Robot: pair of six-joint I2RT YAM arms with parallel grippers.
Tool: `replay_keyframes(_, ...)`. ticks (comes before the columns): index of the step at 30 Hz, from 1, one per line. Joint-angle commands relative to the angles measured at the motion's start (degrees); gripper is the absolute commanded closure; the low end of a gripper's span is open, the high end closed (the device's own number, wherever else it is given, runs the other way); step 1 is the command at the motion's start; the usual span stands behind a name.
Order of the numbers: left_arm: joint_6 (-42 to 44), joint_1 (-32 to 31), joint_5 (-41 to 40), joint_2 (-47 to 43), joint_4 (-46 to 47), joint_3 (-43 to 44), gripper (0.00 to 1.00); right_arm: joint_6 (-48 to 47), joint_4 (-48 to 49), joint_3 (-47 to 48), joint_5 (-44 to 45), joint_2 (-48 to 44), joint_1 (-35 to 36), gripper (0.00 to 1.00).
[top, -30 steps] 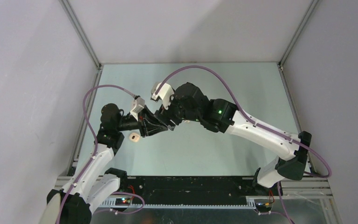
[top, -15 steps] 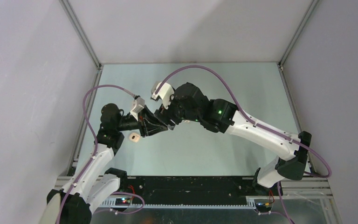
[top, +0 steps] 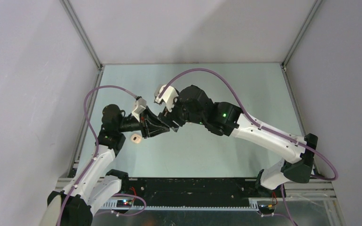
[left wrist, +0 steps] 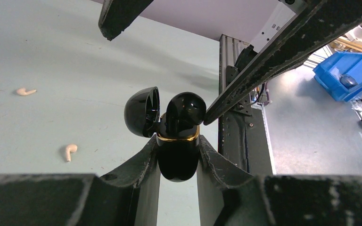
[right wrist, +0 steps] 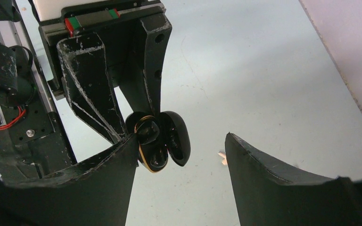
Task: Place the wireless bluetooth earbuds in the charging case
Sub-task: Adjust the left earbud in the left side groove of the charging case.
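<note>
My left gripper point(left wrist: 178, 141) is shut on a black charging case point(left wrist: 178, 160) with a gold rim, held above the table with its lid point(left wrist: 142, 112) swung open. A glossy black earbud point(left wrist: 185, 109) sits in the case's mouth, standing proud of the rim. My right gripper point(right wrist: 181, 139) is open around the case point(right wrist: 154, 157), with one fingertip point(right wrist: 131, 141) right beside the rim and bud point(right wrist: 148, 129); the other finger stands well apart. Two beige earbuds point(left wrist: 26, 91) point(left wrist: 69, 150) lie on the table. From above, both grippers point(top: 158, 128) point(top: 172, 123) meet left of centre.
A beige case point(top: 135, 138) lies on the table just near-left of the left gripper. One beige earbud point(right wrist: 223, 157) shows on the table between the right fingers. Metal frame posts and grey walls point(top: 28, 94) enclose the table; a blue bin point(left wrist: 346, 70) stands outside.
The right arm has shifted slightly toward the near side, with its jaws a touch wider. The left gripper and the case have not moved.
</note>
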Motion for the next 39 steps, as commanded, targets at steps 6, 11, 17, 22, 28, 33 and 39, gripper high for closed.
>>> replay_keyframes(6,0.47,0.28,1.44,-0.88,1.51,2.99,1.00,-2.16,1.37,-0.76,2.52,-2.37,-0.72,0.28)
replay_keyframes(11,0.54,0.28,1.58,-0.84,1.44,2.99,1.00,-2.66,1.31,-0.41,3.67,-2.38,-0.71,0.29)
replay_keyframes(17,0.47,0.25,1.78,-0.88,1.52,3.03,1.00,-3.12,1.02,-0.28,3.75,-2.37,-0.83,0.28)
replay_keyframes(22,0.47,0.25,1.85,-1.00,1.39,3.17,1.00,-3.60,0.83,-0.13,4.03,-2.20,-0.86,0.28)
replay_keyframes(28,0.47,0.31,2.00,-0.99,1.44,3.21,1.00,-3.91,0.60,0.15,4.37,-2.15,-0.83,0.28)
replay_keyframes(33,0.47,0.31,1.97,-1.05,1.43,3.17,1.00,-4.14,0.08,0.70,4.44,-2.38,-0.93,0.28)
replay_keyframes(39,0.58,0.31,2.09,-0.93,1.41,3.12,1.00,-3.91,-3.07,3.55,0.09,-3.87,-1.01,0.28)
